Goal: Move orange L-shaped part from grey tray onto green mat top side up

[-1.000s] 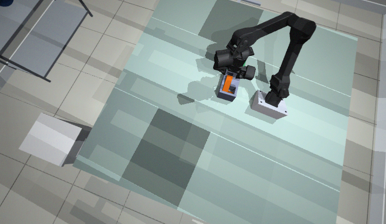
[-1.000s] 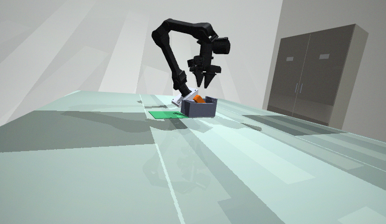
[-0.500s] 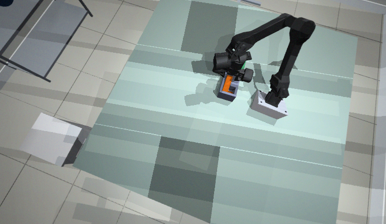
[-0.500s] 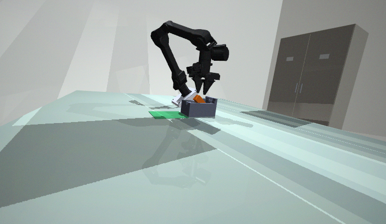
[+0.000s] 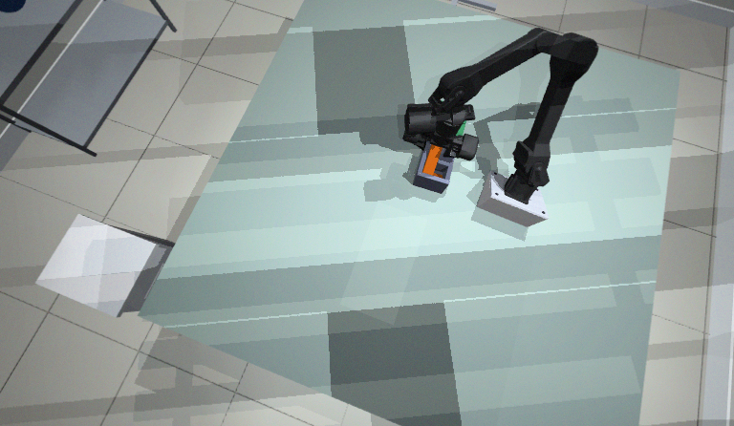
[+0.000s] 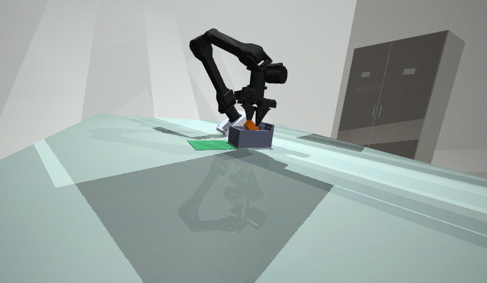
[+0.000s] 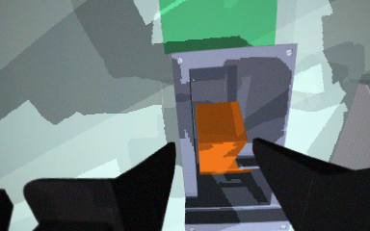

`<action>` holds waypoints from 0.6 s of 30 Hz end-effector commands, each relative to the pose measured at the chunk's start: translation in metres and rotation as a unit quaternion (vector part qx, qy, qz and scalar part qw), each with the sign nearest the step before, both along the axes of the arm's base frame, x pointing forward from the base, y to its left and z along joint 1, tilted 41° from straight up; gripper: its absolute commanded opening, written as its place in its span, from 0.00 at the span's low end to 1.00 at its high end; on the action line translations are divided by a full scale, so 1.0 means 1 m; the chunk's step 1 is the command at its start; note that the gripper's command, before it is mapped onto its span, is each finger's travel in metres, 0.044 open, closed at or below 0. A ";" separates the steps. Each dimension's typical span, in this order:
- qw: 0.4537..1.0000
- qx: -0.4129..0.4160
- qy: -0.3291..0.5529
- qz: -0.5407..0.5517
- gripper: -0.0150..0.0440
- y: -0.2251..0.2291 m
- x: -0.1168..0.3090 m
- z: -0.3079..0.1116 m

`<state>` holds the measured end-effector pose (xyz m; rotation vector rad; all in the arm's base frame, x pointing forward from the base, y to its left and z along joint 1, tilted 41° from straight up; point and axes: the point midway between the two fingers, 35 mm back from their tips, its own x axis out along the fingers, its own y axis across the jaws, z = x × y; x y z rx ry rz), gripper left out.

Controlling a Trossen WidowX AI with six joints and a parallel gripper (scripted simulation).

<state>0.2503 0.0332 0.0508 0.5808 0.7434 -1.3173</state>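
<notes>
The orange part [image 5: 431, 162] [image 6: 250, 124] [image 7: 221, 122] is tilted in the pocket of the grey tray [image 5: 429, 182] [image 6: 250, 139] [image 7: 207, 58]. Its plain end, toward the mat, is raised above the tray's rim. Its L-shaped end is low in the pocket and partly hidden in the wrist view. My gripper [image 6: 253, 122] [image 7: 213, 145] is open, pointing down, with its fingertips close to the rim level, one on each side of the part in the wrist view. Contact with the part does not show. The top view hides the fingertips.
The green mat [image 5: 462, 129] [image 6: 208, 144] [image 7: 219, 21] lies flat beside the tray, at the raised end's side; the arm hides most of it in the top view. The arm's pale base block [image 5: 511, 207] [image 6: 229, 124] stands near the tray.
</notes>
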 end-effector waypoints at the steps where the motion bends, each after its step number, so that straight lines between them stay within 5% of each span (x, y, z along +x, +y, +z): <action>1: 1.000 -0.004 0.004 0.001 0.73 -0.006 -0.001 -0.006; 8: 1.000 -0.004 0.004 0.001 0.73 -0.011 -0.001 -0.011; 13: 1.000 -0.001 0.000 -0.001 0.51 -0.008 0.000 -0.008; 18: 1.000 -0.001 0.000 -0.001 0.45 -0.008 0.000 -0.008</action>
